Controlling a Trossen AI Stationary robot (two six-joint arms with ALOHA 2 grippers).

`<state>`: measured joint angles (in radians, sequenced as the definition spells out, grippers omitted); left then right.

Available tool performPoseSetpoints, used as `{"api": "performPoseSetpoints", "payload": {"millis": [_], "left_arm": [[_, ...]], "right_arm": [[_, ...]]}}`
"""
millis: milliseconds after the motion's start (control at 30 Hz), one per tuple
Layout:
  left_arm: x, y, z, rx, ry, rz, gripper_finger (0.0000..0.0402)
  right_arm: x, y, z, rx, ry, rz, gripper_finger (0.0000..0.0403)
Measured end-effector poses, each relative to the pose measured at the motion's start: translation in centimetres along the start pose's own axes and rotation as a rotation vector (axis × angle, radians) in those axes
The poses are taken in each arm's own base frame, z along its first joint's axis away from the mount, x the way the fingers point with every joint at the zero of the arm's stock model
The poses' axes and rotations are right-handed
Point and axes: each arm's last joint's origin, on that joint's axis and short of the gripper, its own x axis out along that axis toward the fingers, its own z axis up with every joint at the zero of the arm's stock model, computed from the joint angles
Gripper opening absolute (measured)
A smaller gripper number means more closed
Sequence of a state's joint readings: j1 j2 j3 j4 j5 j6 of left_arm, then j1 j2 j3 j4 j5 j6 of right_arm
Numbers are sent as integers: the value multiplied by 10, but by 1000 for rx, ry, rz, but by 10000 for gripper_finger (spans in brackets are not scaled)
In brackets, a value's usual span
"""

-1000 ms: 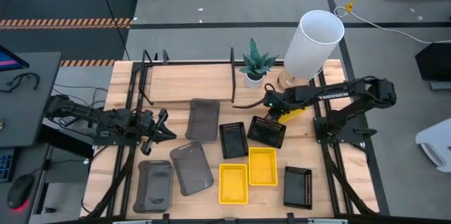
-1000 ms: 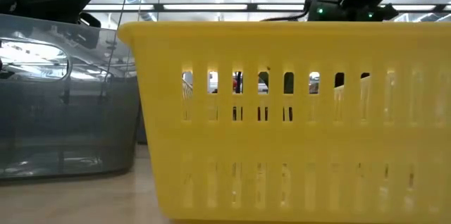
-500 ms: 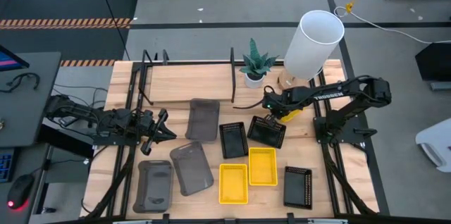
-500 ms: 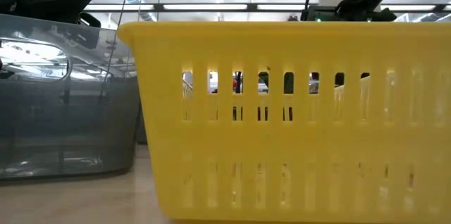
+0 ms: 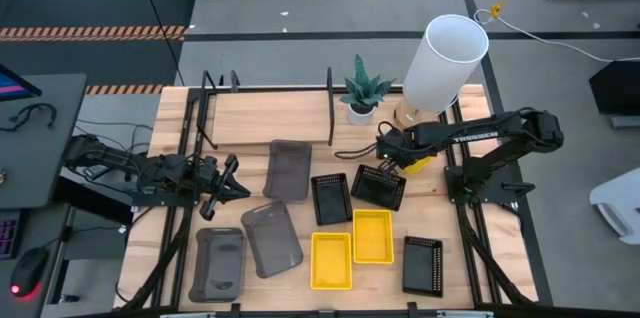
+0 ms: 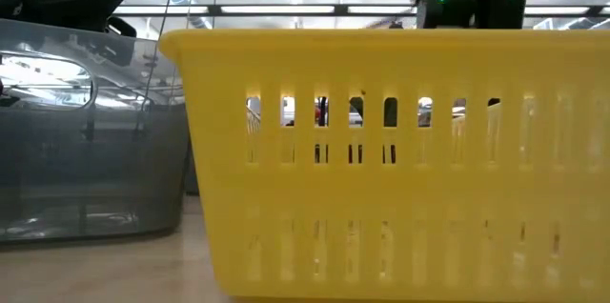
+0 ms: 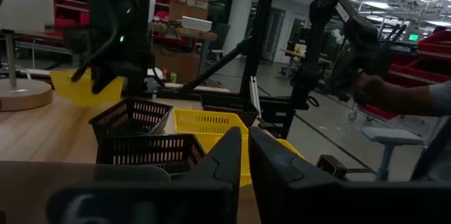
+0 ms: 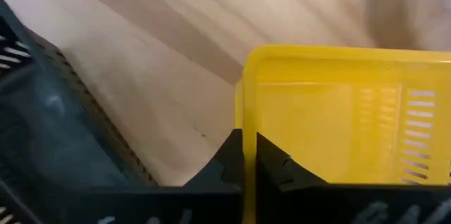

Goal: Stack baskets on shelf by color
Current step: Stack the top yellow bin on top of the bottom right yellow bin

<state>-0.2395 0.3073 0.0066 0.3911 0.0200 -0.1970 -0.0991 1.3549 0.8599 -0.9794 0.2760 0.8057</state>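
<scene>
While the left gripper (image 5: 228,186) waited pressed together near the table's left edge, the right gripper (image 5: 392,156) pinched a yellow basket's (image 8: 338,104) rim, seemingly mid-transfer; placement beside the other yellow baskets appeared next.

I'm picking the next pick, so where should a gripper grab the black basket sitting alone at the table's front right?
Probably a short-end rim of the black basket, from straight above: it sits upright and open, apart from the yellow baskets, leaving its thin wall free for the jaws.
</scene>
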Motion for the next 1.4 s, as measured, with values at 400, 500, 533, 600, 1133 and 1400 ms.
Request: {"api": "performPoseSetpoints", "payload": {"millis": [400,500,533,600,1133,1400], "left_arm": [[0,0,0,0,0,0,28],[0,0,0,0,0,0,30],[0,0,0,0,0,0,32],[0,0,0,0,0,0,35],[0,0,0,0,1,0,29],[0,0,0,0,1,0,39]], "right_arm": [[-86,51,-20,36,-234,206,6],[-101,71,-36,-1,-291,350,6],[-104,78,-41,-16,-304,397,6],[-108,92,-52,-51,-327,474,6],[-140,210,-102,-386,-181,564,6],[-140,238,-128,-506,-77,532,6]]}}
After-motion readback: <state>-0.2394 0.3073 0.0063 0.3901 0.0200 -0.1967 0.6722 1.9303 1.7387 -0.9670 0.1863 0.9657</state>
